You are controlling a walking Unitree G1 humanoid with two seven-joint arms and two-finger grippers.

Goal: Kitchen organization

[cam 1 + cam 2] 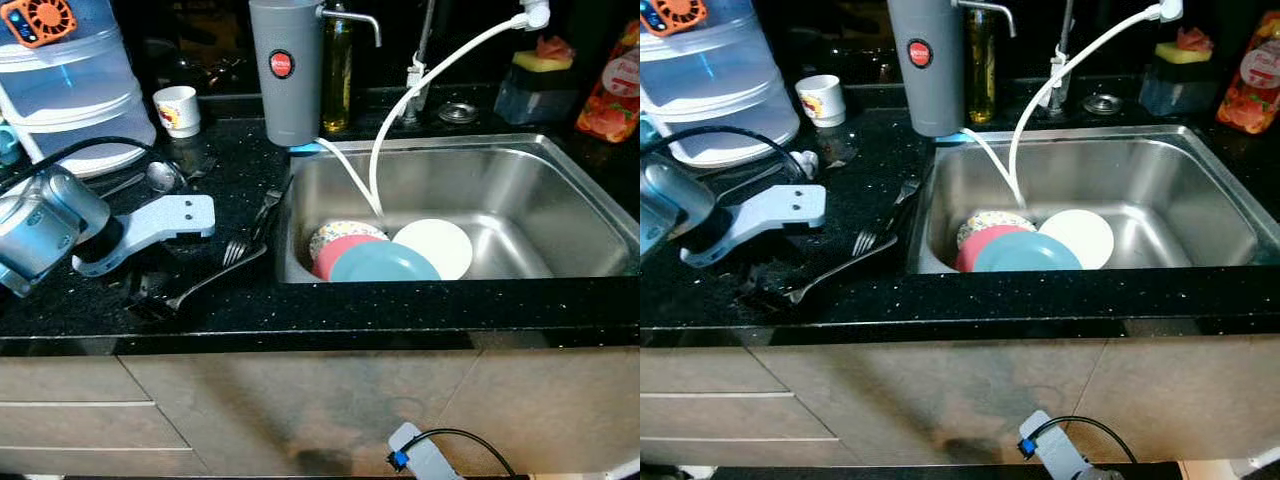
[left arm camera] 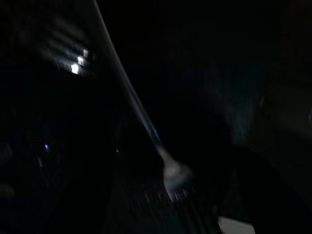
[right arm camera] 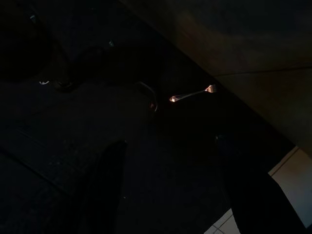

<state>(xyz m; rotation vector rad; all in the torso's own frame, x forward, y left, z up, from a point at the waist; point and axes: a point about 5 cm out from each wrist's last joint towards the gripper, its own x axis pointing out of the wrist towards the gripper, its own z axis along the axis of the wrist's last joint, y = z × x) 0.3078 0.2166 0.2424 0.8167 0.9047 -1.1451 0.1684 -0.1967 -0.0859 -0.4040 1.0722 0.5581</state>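
On the black counter [image 1: 230,160] left of the sink lies a fork [image 1: 215,272], handle toward the sink. My left arm reaches over the counter, and its gripper [image 1: 148,296] sits low at the fork's tined end; its dark fingers blend into the counter. The left wrist view is very dark, with a blurred utensil handle [image 2: 168,168] running away from the fingers. In the steel sink [image 1: 560,200] several plates lean together: patterned [image 1: 340,233], pink [image 1: 335,256], blue [image 1: 385,266] and white [image 1: 437,245]. My right arm [image 1: 420,455] hangs low before the cabinet, its gripper [image 3: 180,195] open.
A second fork [image 1: 268,208] and a spoon [image 1: 160,178] lie on the counter. Behind stand a small cup [image 1: 178,110], a grey filter jug [image 1: 287,70], an oil bottle [image 1: 338,70], stacked plastic containers [image 1: 70,90] and a sponge holder [image 1: 540,80]. White hoses [image 1: 400,110] hang into the sink.
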